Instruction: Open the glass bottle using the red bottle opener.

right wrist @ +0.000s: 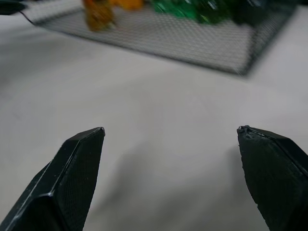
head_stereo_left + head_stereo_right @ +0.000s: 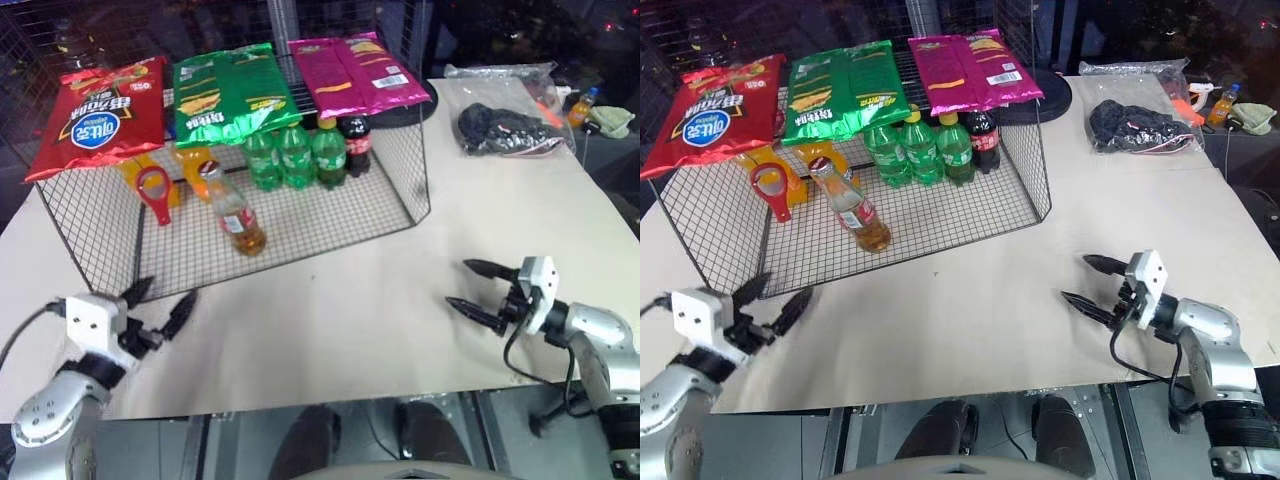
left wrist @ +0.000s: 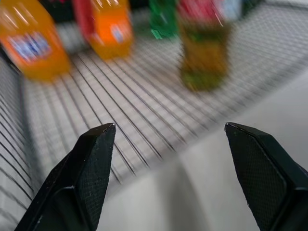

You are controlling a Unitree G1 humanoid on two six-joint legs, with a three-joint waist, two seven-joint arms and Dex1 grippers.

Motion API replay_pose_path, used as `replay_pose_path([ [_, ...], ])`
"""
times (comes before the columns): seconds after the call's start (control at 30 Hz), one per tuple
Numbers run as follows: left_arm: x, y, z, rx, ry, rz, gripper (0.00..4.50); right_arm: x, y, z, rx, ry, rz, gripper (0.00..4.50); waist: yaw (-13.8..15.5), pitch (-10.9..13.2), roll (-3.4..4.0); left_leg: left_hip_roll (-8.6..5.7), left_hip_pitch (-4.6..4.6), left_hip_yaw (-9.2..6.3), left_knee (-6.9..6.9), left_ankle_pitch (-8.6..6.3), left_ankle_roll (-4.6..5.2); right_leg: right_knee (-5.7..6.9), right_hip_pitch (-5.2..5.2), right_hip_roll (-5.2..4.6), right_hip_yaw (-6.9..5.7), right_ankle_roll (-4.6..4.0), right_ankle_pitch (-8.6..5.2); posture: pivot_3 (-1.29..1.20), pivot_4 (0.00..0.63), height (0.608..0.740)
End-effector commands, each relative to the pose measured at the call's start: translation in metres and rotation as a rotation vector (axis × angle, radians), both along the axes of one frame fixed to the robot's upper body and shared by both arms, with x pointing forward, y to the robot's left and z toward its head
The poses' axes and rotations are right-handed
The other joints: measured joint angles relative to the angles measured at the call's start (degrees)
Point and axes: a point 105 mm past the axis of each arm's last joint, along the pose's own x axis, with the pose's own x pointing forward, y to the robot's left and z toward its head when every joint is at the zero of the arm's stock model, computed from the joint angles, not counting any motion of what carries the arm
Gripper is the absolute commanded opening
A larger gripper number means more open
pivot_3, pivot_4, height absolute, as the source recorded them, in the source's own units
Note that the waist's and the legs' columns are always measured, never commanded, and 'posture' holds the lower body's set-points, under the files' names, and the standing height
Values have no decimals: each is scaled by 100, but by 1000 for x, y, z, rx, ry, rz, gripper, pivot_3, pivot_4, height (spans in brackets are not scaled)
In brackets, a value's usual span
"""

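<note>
The glass bottle (image 2: 235, 212) with amber liquid and a red-and-white label stands tilted on the wire shelf floor (image 2: 300, 225), near its front. The red bottle opener (image 2: 155, 193) hangs upright to the bottle's left, ring head on top. My left gripper (image 2: 160, 303) is open in front of the shelf's left front corner, pointing at the bottle (image 3: 202, 53). My right gripper (image 2: 468, 287) is open over the beige table at the right, pointing left, with nothing between its fingers. The bottle (image 1: 97, 14) is far ahead in the right wrist view.
Green soda bottles (image 2: 295, 155), a dark cola bottle (image 2: 357, 143) and orange soda bottles (image 2: 190, 160) stand at the shelf's back. Chip bags (image 2: 235, 92) lie on the shelf top. A plastic bag of dark items (image 2: 510, 125) sits at the table's far right.
</note>
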Motion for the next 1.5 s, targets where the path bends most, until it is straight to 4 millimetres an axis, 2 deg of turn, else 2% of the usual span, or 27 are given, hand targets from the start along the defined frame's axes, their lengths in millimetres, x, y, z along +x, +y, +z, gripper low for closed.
replay_pose_path([
  [0.03, 12, 14, 28, 56, -104, 85, 3737, -8, 28, 28, 65, -57, 94, 4434, 0, -1, -1, 0, 0, -2, 1, 0, 0, 1, 0, 0, -1, 0, 0, 0, 150, 740],
  [0.2, 41, 22, 56, 71, -217, 160, 3737, -23, 70, 59, 133, -73, 215, 4434, 0, -2, -5, -8, -5, -1, 2, 0, 0, 1, -7, -1, 1, 0, 0, 0, 150, 740],
  [0.3, 50, 27, 63, 72, -248, 190, 3737, -25, 80, 68, 151, -82, 225, 4434, -3, -4, -10, -8, -7, -5, 3, 1, -2, 4, -11, 1, -2, 0, 0, 0, 150, 740],
  [0.6, 77, 27, 68, 69, -271, 157, 3737, -20, 81, 72, 154, -96, 200, 4434, -5, -8, -20, -14, -19, -1, 4, 1, -2, 8, -26, 9, 0, 1, 0, 0, 150, 740],
  [1.0, 84, 28, 70, 70, -282, 118, 3737, -21, 84, 73, 166, -107, 191, 4434, -21, -9, -22, -13, -20, 2, 6, 2, -3, 17, -33, 20, 5, 1, 0, 0, 150, 740],
  [1.1, 83, 28, 71, 55, -292, 109, 3092, -22, 84, 73, 177, -108, 198, 4500, -21, -9, -22, -13, -20, 3, 7, 2, -3, 18, -33, 20, 5, 1, 0, 0, 150, 740],
  [1.17, 82, 27, 71, 46, -294, 101, 2036, -24, 85, 74, 187, -109, 208, 4500, -22, -9, -22, -13, -20, 3, 7, 2, -3, 18, -33, 20, 5, 1, 0, 0, 150, 740],
  [1.2, 82, 26, 71, 39, -294, 92, 1719, -26, 85, 77, 207, -126, 223, 4500, -22, -9, -22, -13, -21, 2, 7, 2, -3, 18, -33, 20, 5, 1, 0, 0, 150, 740],
  [1.3, 81, 24, 71, 18, -295, 78, 206, -31, 85, 82, 257, -136, 259, 4500, -23, -9, -22, -12, -20, 2, 7, 2, -3, 19, -33, 21, 5, 1, 0, 0, 150, 740],
  [1.33, 81, 24, 71, 16, -295, 77, 88, -31, 85, 83, 262, -136, 263, 4500, -24, -9, -22, -12, -20, 3, 7, 2, -3, 20, -33, 21, 6, 1, 0, 0, 150, 740],
  [1.5, 80, 25, 69, 13, -290, 81, 88, -33, 86, 84, 274, -156, 289, 4500, -23, -9, -22, -12, -20, 2, 8, 2, -3, 21, -34, 21, 5, 1, 0, 0, 150, 740],
])
